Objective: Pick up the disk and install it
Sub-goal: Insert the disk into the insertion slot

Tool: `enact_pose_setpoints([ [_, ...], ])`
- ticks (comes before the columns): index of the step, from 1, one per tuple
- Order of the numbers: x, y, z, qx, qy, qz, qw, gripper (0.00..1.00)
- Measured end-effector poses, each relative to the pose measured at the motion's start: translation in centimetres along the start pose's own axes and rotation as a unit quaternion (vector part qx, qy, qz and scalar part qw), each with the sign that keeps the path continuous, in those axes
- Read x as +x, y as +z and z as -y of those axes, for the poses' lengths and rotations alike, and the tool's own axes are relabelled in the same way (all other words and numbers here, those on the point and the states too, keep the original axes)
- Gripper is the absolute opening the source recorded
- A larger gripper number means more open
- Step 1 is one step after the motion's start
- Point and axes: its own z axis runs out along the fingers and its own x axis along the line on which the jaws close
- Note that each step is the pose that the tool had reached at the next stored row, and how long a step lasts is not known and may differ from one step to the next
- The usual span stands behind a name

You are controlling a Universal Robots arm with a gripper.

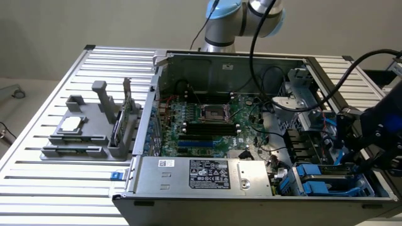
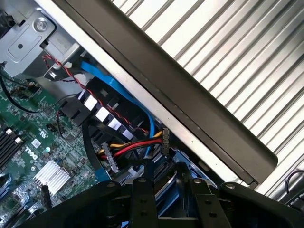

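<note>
Insp. note, my gripper (image 2: 171, 186): I'm over the drive bay (image 1: 326, 181) in the corner of the open case (image 1: 251, 213), at the ext. view's right, near side. My fingers (image 2: 142, 199) stand approx. half apart and are closed on the disk (image 2: 175, 173). Its blue carrier edge sits between them, seen end-on. The disk's label is not visible.

Disk posn: in my grip, upright, at the mouth of the bay, just beside the case's side wall (image 2: 190, 109). How deep it sits in the bay: can't tell.

Adjacent items: red/yellow pwr wires (image 2: 137, 145) and a blue cable (image 2: 118, 90) run close by the disk, on the board (image 1: 207, 117) side. Contact w/ the disk is not discernible. The case lies on a slatted table (image 1: 37, 188).
</note>
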Motion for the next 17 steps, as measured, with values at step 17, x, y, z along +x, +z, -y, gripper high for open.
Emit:
enact_pose_setpoints([
  [17,-0.2,0.3,-2.2,0.0088,0.011,-0.0067,0.9999,0.24],
])
